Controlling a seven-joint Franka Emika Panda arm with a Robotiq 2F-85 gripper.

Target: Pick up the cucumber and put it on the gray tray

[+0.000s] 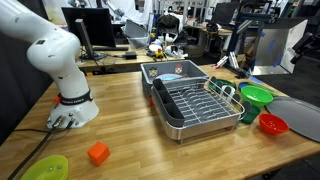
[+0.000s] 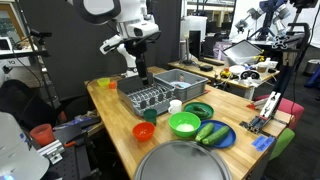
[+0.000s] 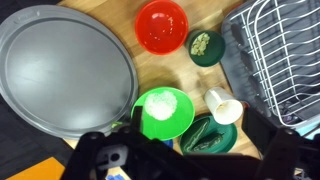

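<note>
Wood, light planks: the surface (image 1: pixel 120 125), which carries every item below.

Gray, plain, low-rimmed: the gray tray (image 3: pixel 60 70), bare. It lies at the near edge in an exterior view (image 2: pixel 185 160) and fills the left of the wrist view.

Steel: tub with wire dish rack (image 2: pixel 150 95), close beside the bowls. The arm hangs above the bowls.

Bright green bowl (image 3: pixel 163 112), just right of the tray's rim in the wrist view.

Red bowl (image 3: pixel 162 25), beside the tray and apart from the green one.

Blue plate (image 2: pixel 228 140), right of the bright green bowl.

Cucumber (image 2: pixel 210 133): dark green and slim, lying on that plate. In the wrist view it sits (image 3: pixel 208 138) between the bright green bowl and a white cup (image 3: pixel 225 105). The plate holds a second piece.

End effector (image 2: pixel 141 72): fingers spread wide and nothing between them. It stands high, well apart from the cucumber.

Step in hand, as judged: the approach.
- Travel right and nearer until centred over the plate.
- Turn the wrist so the fingers straddle the cucumber's narrow width.
- Descend in the gap without clipping the bowl rim or tipping the cup.
- Close at mid-length.
- Lift above the bowl rim before crossing to the tray.
</note>
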